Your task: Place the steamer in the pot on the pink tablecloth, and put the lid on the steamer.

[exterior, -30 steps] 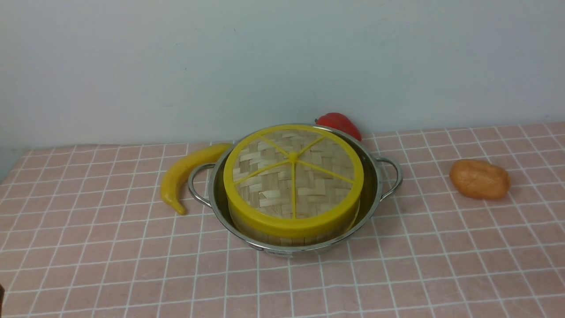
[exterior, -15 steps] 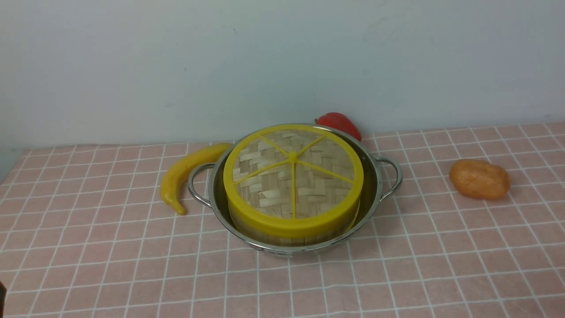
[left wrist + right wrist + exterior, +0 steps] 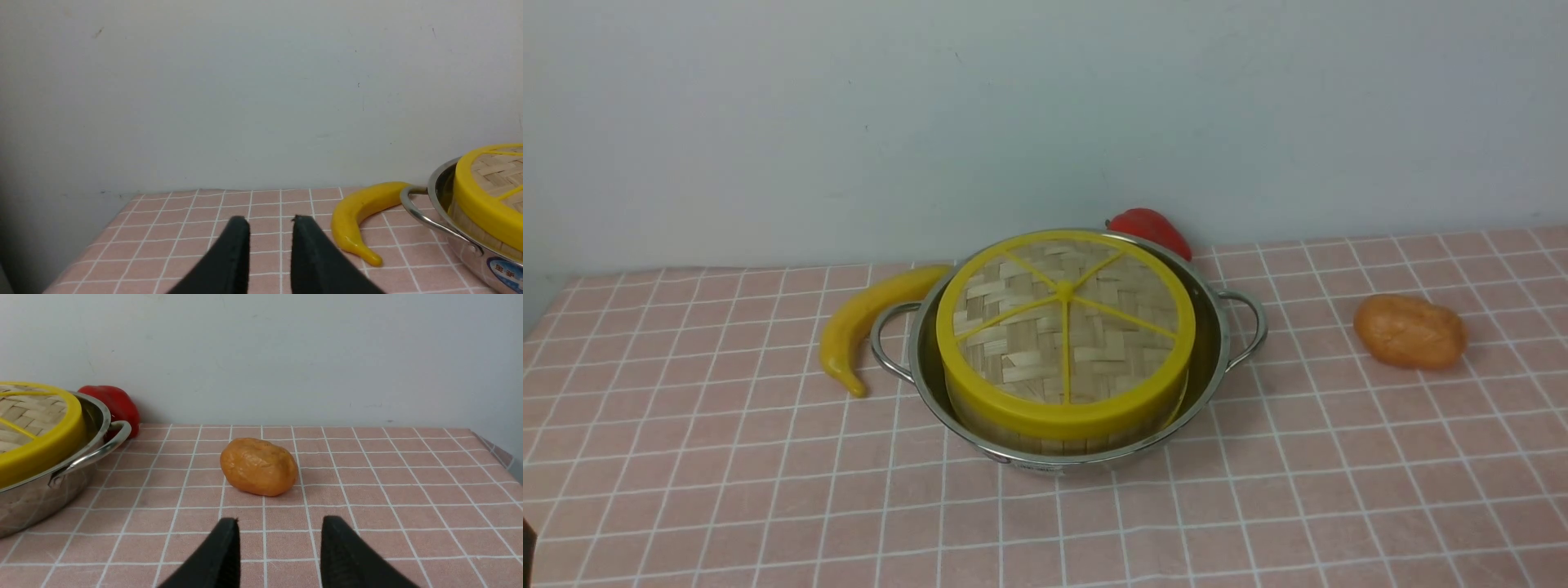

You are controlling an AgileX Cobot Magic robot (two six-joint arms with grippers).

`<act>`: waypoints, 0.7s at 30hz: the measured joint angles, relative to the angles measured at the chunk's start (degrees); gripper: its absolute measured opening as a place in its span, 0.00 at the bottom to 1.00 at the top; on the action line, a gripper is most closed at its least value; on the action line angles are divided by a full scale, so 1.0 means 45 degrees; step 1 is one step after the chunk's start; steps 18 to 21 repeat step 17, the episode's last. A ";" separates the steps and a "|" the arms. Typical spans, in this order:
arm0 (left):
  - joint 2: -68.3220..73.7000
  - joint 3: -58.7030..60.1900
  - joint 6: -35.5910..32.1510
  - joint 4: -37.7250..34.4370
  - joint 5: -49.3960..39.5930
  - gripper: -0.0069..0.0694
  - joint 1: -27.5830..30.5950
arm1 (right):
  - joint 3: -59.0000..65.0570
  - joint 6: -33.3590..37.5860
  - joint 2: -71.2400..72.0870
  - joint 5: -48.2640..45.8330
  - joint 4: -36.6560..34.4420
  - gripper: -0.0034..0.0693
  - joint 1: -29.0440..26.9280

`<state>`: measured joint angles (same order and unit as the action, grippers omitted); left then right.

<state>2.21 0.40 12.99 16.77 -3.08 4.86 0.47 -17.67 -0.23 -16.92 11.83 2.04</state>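
Hanging apart with nothing between its fingers, the left hand (image 3: 270, 220) has a modest gap between the tips; the right hand (image 3: 280, 520) stands wider, also empty. Both point forward over the near side of the pink tablecloth (image 3: 849, 506), level and clear of every object — a resting pose, it would seem, since the stacking looks complete.

Farther out, just below the middle of the front view, the pot (image 3: 1227, 359) sits upright, its handles near three and nine o'clock. The steamer (image 3: 1045, 445) is inside its rim, probably so the pot can support it, and the lid (image 3: 1029, 351) caps the steamer, apparently seated flat. A banana (image 3: 845, 331) lies beside the pot at about nine to ten o'clock, a red pepper (image 3: 1150, 231) toward one, and a brown, potato-like lump (image 3: 1410, 331) well apart at three.
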 joint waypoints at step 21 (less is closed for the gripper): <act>0.0000 0.0000 0.0000 0.0000 0.0000 0.31 0.0000 | 0.0000 0.0000 0.0010 -0.0010 0.0000 0.45 0.0000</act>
